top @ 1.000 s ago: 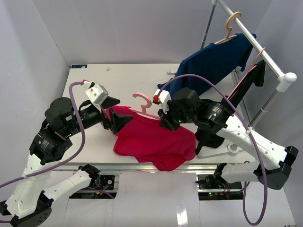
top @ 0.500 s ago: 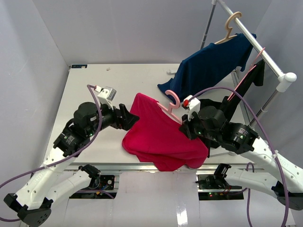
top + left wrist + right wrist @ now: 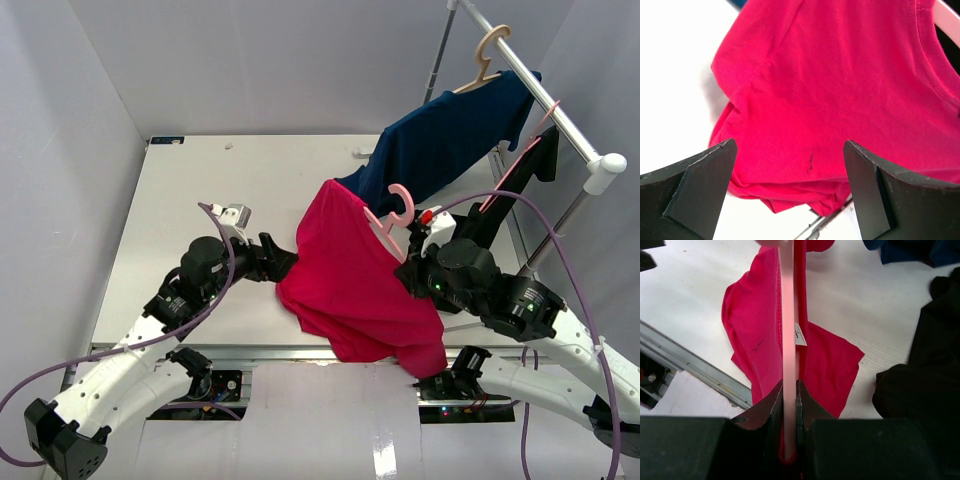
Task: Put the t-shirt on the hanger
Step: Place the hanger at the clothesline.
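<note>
The crimson t-shirt [image 3: 350, 275] hangs draped over the pale-pink hanger [image 3: 392, 212], lifted off the table, its hem trailing to the front edge. My right gripper [image 3: 412, 272] is shut on the hanger's arm [image 3: 787, 340], with red cloth pinched beside it; the white label [image 3: 799, 335] shows there. My left gripper [image 3: 283, 262] is open, its fingers [image 3: 700, 180] spread wide and empty just left of the shirt [image 3: 840, 85].
A navy shirt [image 3: 450, 135] on a beige hanger [image 3: 487, 55] hangs from the rail [image 3: 540, 100] at the back right. A black garment [image 3: 510, 190] hangs beside it and shows in the right wrist view [image 3: 925, 370]. The table's front edge [image 3: 685, 360] lies below the shirt.
My right gripper has moved the hanger and shirt to the right. My left gripper has stayed open and followed to the right.
</note>
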Motion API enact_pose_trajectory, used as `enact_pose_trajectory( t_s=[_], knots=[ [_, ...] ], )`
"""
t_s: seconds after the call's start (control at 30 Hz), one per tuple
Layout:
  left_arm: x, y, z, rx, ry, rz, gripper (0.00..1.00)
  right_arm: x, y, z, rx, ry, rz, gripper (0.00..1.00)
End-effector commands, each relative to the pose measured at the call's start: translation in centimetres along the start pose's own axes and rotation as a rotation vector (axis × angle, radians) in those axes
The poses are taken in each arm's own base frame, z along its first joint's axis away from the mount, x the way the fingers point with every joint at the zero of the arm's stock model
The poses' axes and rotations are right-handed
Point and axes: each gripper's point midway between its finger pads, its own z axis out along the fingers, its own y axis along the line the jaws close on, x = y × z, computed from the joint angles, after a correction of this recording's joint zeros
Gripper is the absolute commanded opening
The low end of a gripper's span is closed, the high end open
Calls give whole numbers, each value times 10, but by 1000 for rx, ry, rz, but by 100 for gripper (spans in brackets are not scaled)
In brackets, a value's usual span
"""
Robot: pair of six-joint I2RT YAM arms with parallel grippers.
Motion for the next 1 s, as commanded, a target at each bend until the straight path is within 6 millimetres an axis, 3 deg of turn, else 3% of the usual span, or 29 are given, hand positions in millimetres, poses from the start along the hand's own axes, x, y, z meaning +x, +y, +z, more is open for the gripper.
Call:
enact_pose_trajectory(
  t_s=[0.0, 0.13, 0.27, 0.33, 0.43, 0.7, 0.83, 0.97],
  knots=[
    [-1, 8, -1, -24, -55, -10, 98, -8, -20, 5, 149, -40, 99, 8],
    [16, 17, -1, -30, -48, -26, 98, 4, -33, -1, 199, -44, 141, 8],
    [42, 30, 14, -30, -40, -54, 98, 13, -52, -18, 290, -19, 168, 8],
    [60, 42, 19, -57, 2, -52, 98, 13, -58, -24, 323, -18, 185, 8],
    [64, 47, 26, -73, 11, -36, 98, 4, -62, -27, 356, -54, 219, 8],
    [73, 52, 27, -79, 25, -27, 98, -37, -47, 11, 380, -205, 386, 8],
    [82, 58, 25, -82, 15, -26, 98, -42, -46, 23, 463, -190, 411, 8],
    [80, 63, 24, -107, -12, -14, 98, -32, -39, 32, 462, -176, 443, 8]
  ],
)
